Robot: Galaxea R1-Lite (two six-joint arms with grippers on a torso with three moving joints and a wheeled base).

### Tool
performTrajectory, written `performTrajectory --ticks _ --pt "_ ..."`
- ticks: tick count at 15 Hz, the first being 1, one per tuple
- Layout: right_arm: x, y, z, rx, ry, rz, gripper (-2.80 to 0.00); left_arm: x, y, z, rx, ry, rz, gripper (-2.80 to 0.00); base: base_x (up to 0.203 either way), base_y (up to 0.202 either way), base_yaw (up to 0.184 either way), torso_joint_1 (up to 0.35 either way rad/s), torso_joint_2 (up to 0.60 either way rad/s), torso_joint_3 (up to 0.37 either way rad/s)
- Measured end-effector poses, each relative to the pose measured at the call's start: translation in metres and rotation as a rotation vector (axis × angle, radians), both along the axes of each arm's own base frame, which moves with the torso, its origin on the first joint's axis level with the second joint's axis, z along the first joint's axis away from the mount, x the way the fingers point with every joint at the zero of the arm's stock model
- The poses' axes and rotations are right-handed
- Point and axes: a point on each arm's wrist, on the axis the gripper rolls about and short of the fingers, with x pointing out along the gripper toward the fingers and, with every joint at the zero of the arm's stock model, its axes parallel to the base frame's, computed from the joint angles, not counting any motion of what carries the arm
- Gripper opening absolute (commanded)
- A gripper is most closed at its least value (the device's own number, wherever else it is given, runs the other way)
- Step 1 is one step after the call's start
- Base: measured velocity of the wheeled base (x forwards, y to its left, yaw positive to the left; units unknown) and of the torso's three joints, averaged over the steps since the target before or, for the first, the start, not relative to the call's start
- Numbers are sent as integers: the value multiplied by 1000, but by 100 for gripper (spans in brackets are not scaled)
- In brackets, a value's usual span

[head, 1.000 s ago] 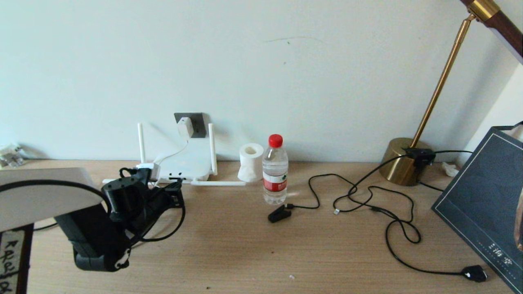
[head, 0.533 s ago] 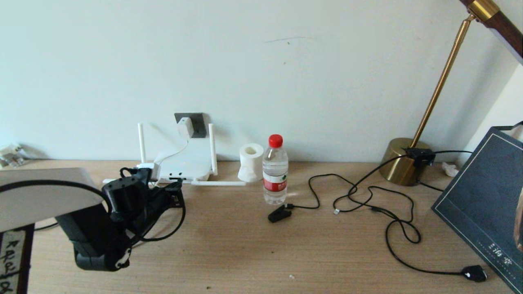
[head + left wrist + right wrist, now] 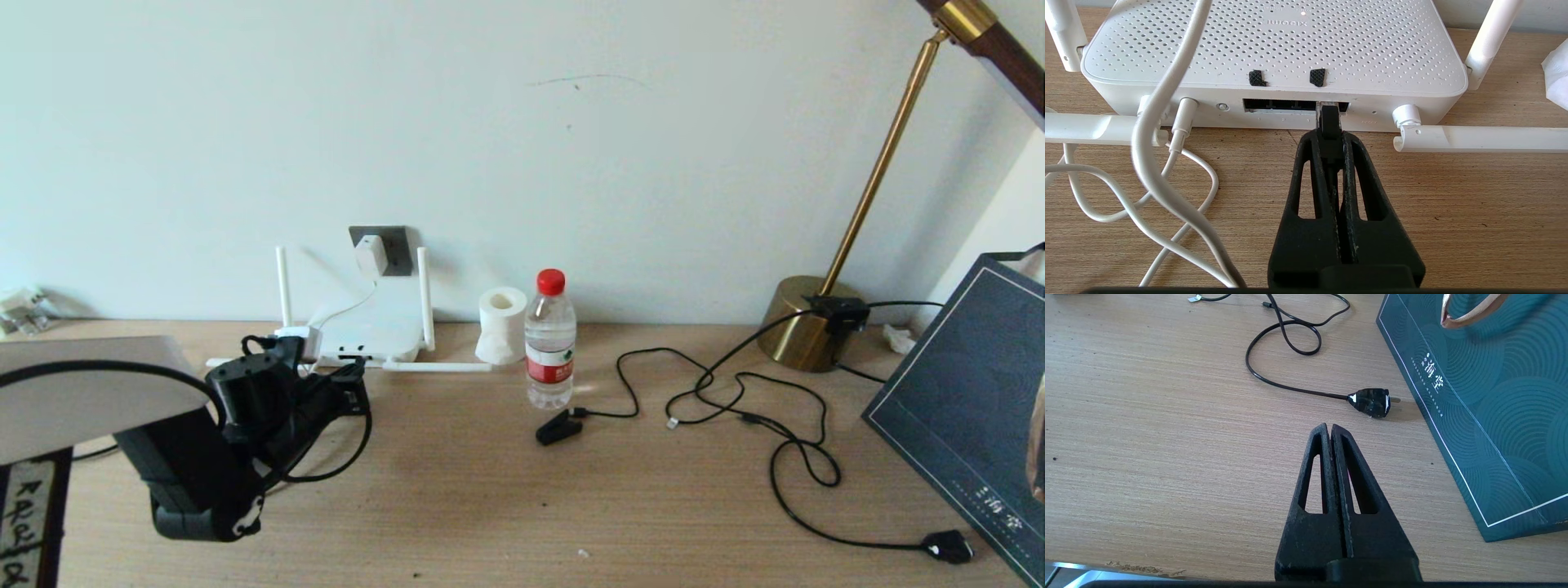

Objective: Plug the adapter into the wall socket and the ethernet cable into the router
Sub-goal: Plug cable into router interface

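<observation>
Both left gripper fingers pinch ethernet cable plug, seemingly seated in router port.

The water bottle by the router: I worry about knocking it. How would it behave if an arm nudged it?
The water bottle stands tall on a narrow base, so a push near its red cap would probably tip it. It looks round, so it would likely roll once down. It seems fairly full, hence probably heavy for its size.

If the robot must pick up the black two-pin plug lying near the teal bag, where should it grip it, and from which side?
Probably grip the black two-pin plug across its wide body, coming from above. It lies flat on the table; its pins point toward the teal bag and its cord leaves the opposite end, so the two long sides are free.
</observation>
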Motion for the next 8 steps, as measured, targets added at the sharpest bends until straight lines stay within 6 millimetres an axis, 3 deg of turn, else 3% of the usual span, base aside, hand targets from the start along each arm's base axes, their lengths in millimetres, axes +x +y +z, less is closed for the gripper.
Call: performTrajectory --ticks 8 --pt "0 0 0 0 0 0 -280 -3 -1 0 0 5 -3 -280 0 0 0 0 0 0"
